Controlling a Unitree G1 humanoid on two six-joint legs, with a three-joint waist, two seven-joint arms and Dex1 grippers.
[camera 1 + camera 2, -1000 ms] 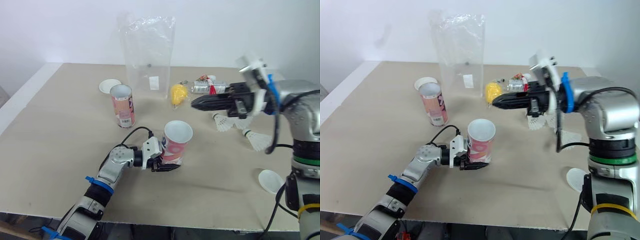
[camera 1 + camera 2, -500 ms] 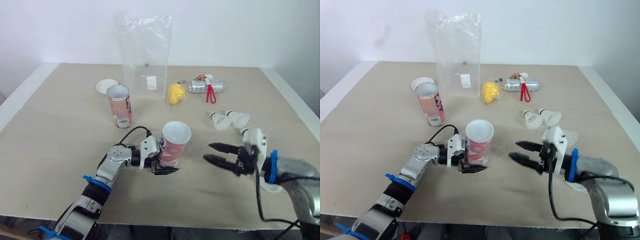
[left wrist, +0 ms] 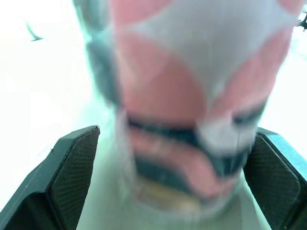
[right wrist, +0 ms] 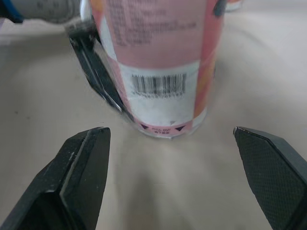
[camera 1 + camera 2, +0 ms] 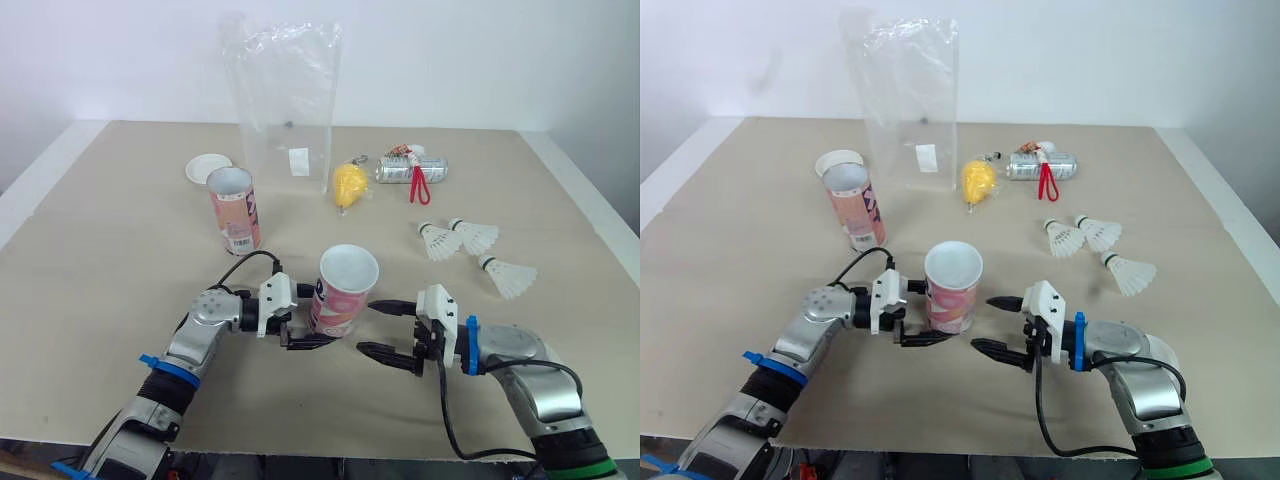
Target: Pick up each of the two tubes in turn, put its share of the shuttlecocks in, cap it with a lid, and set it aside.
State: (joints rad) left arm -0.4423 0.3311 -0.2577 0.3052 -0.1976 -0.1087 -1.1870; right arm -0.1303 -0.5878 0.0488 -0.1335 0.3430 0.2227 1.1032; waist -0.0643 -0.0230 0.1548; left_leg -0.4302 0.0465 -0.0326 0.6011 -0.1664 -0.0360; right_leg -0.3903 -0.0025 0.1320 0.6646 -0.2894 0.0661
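Beige worktop (image 5: 120, 250): left hand (image 5: 318, 322) clamps tube (image 5: 345, 285) low, right hand (image 5: 367, 329) spread wide just beside it; a bump from it could likely knock tube loose.

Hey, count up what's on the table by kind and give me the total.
Tubes: 2
Shuttlecocks: 3
Lids: 2
Bag: 1
Can: 1
Yellow thing: 1
Total: 10
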